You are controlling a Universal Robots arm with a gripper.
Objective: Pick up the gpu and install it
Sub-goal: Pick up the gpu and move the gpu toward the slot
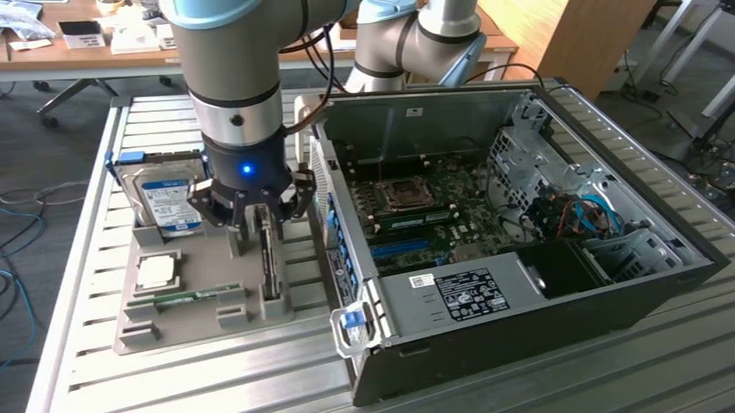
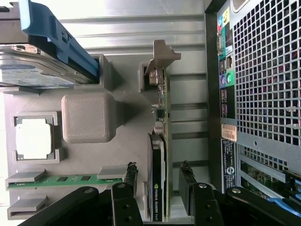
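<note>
Looking down, you see the slatted metal surface [image 1: 150,379], a wooden desk [image 1: 46,58] behind it. The gpu [image 2: 156,197], labelled NVIDIA QUADRO, stands on edge in a grey tray [image 1: 195,323] beside the open computer case [image 1: 643,284]; the gripper [image 2: 158,165] straddles it, open, not touching.

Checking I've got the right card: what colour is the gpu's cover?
Black; the gpu shows best in the wrist view.

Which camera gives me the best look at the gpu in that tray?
The wrist view: the gpu stands on edge in the grey tray, its bracket, green board and black cooler plain, open jaws either side. In the exterior view it is a thin dark edge below the arm.
</note>
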